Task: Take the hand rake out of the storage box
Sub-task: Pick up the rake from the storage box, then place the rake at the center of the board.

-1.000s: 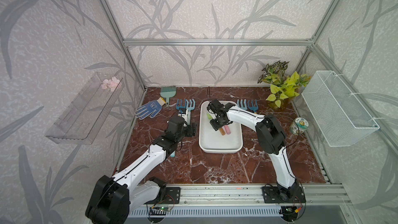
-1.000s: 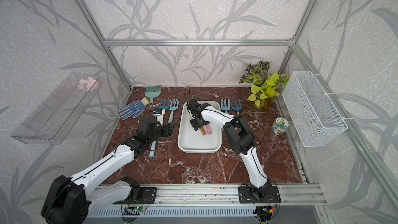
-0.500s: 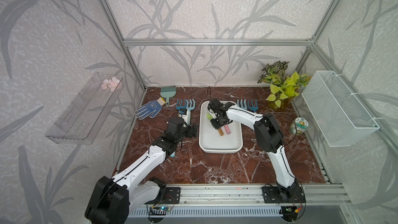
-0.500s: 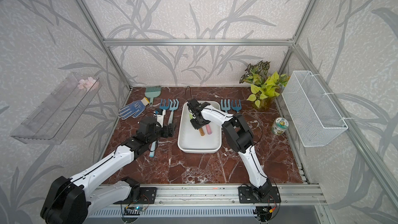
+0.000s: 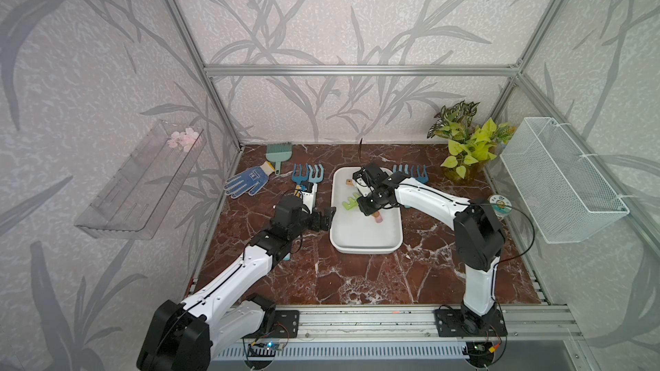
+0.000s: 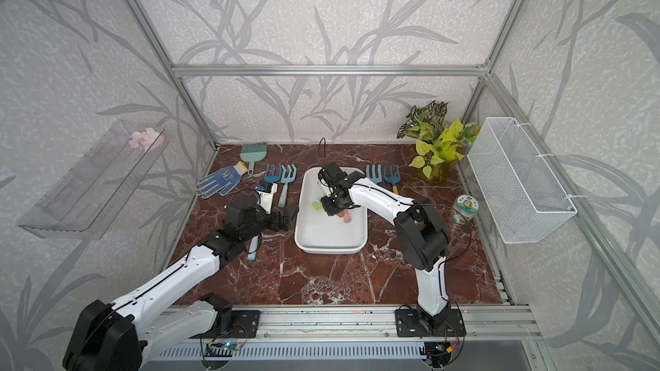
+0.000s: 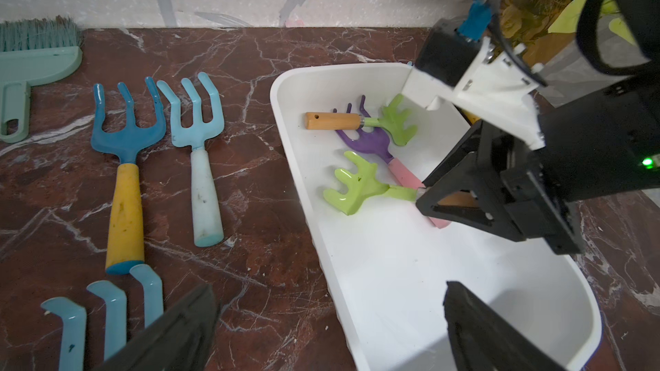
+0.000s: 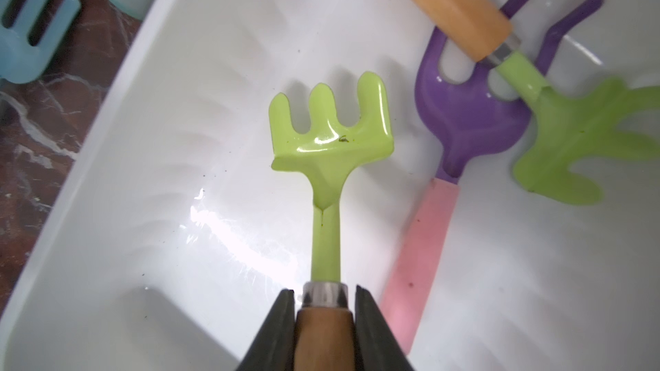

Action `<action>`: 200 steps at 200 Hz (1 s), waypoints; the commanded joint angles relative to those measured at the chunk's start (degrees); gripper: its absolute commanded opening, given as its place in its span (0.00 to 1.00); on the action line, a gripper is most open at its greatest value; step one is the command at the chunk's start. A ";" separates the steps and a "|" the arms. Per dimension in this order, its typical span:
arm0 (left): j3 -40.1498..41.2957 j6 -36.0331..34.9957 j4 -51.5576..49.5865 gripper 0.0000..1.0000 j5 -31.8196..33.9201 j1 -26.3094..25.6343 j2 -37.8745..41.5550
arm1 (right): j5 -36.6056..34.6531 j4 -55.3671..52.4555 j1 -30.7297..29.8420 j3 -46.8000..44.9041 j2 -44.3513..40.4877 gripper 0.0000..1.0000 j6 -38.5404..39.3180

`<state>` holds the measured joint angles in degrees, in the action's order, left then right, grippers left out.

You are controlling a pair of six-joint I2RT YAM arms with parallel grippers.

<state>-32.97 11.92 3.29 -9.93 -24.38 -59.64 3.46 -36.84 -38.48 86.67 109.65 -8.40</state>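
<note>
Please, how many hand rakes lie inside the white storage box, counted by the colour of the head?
Green rake: 2
Purple rake: 1
Total in the storage box: 3

No text, brand, number or sign can be read in any of the views.

2 things carry print, and both are too small to make out. In both top views, a small round tin with a green-and-white label on its lid (image 5: 500, 204) (image 6: 466, 205) stands at the right of the frame. The marks on the label blur into shapes, and no letter can be told. At the left of centre in both views lies a blue-and-white knitted work glove (image 5: 246, 182) (image 6: 219, 180). It has a pale printed patch on the back of the hand, and its marks cannot be read either.
</note>
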 commanded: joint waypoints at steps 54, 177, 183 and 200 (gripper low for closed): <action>0.63 -1.13 2.29 1.00 -3.06 -0.18 1.10 | -3.64 1.49 4.22 -12.00 -20.79 0.23 -1.70; 0.46 -1.11 2.25 1.00 -3.03 -0.17 0.75 | -8.18 -0.77 19.56 -31.66 -38.71 0.19 -5.13; 0.46 -1.11 2.28 1.00 -3.01 -0.15 0.69 | -8.30 -0.78 20.22 -32.10 -38.23 0.19 -5.05; 0.45 -1.07 2.35 1.00 -3.04 -0.20 0.76 | -7.54 -0.81 22.24 -33.25 -37.25 0.19 -5.12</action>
<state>-32.84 11.53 4.75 -12.16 -24.43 -59.55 -4.21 -37.63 -18.57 54.57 71.48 -12.60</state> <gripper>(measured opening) 0.996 0.275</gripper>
